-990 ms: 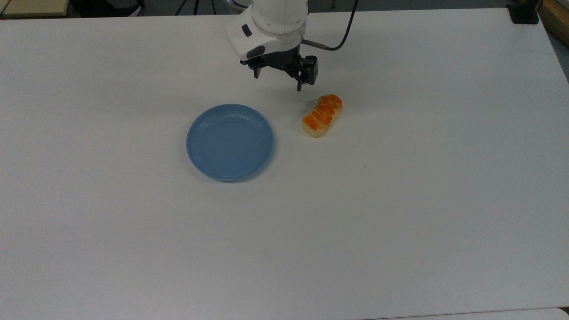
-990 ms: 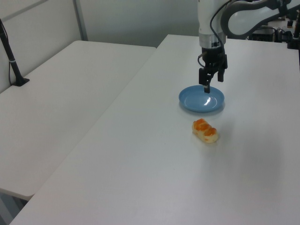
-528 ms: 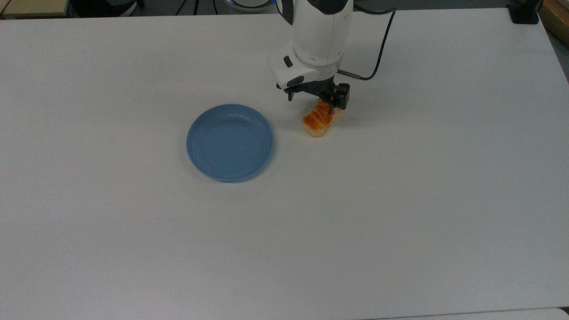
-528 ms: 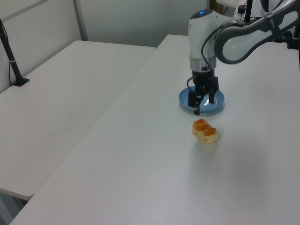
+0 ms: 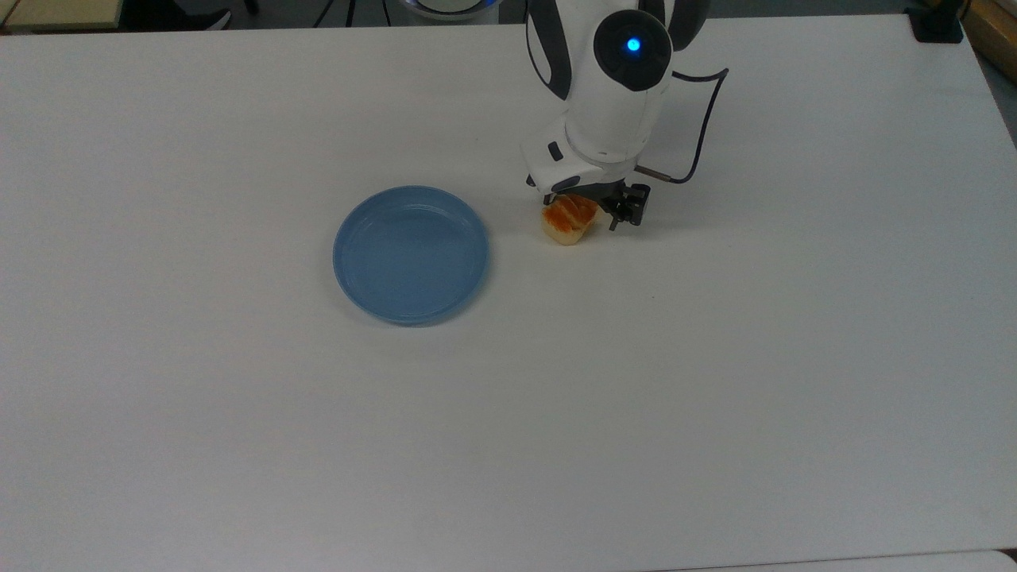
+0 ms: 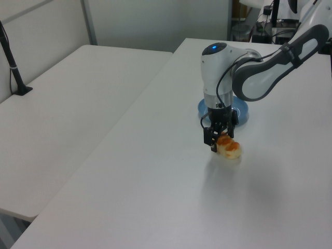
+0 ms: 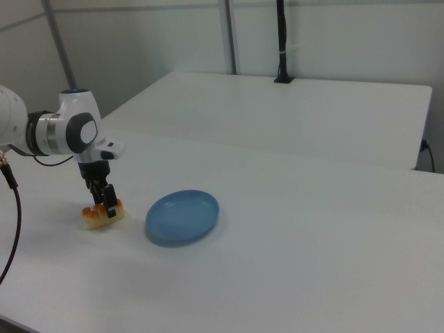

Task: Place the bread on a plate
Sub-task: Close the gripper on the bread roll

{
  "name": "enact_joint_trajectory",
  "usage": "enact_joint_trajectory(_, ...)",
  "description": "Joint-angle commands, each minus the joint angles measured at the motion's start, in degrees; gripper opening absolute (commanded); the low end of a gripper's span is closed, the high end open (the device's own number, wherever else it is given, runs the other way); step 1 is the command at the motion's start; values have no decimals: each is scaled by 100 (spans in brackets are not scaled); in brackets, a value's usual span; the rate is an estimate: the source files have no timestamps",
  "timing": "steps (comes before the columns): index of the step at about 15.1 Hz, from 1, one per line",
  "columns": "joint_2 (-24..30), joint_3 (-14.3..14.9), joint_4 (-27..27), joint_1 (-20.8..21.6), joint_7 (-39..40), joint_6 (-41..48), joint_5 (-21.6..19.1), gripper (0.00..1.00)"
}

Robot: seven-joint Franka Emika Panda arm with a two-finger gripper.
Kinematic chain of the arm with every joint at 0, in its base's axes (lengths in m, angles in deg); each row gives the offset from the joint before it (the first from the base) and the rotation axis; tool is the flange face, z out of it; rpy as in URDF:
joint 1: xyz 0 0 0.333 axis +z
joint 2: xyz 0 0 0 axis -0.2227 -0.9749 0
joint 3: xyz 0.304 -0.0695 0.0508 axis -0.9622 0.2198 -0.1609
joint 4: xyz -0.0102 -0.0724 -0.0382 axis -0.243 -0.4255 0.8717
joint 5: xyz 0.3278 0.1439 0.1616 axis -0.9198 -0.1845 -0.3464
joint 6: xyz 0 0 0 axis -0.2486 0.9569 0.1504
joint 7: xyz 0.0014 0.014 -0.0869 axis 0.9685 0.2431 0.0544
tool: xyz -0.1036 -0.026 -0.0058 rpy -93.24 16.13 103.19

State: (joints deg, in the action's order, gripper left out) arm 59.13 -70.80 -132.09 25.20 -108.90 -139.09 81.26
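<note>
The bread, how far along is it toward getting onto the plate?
Done: the gripper has reached the bread and straddles it. In hand: the grasp; the bread sits on the table. Left: close, lift, carry to the empty plate and release.

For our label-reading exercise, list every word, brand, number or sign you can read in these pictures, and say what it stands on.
There is no readable text.
The round light-blue plate is plain.
The small orange-topped bread roll bears nothing written.
The white robot arm bears only a glowing blue light, no lettering.
The white table is unmarked.
</note>
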Motion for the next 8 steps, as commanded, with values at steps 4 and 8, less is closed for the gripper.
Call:
enact_joint_trajectory(4,-54,-126,97,32,-251,26,218,48)
enact_joint_trajectory(8,95,-117,492,-178,204,683,140,48)
